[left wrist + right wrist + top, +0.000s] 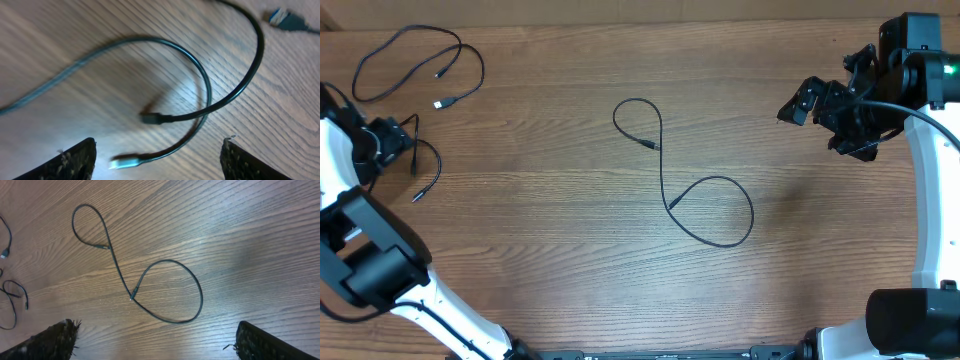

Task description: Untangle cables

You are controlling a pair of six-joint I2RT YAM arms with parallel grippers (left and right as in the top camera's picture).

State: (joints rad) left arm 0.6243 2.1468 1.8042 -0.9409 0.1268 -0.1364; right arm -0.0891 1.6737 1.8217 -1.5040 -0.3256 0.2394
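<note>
Left pincer (pixel 159 158), released, hovers over crossed cables (pixel 261 50) left of the looped cable (pixel 663 180); their silver plug (pixel 122 162), plain in its wrist view, is a speck overhead. Right pincer (pixel 156 341) gapes empty.

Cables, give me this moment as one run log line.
left gripper: open, above left cables | right gripper: open, empty | centre cable: two loops, untouched

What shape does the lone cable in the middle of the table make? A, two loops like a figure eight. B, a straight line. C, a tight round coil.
A: the middle cable curls into a smaller loop at one end and a larger loop at the other.
</note>
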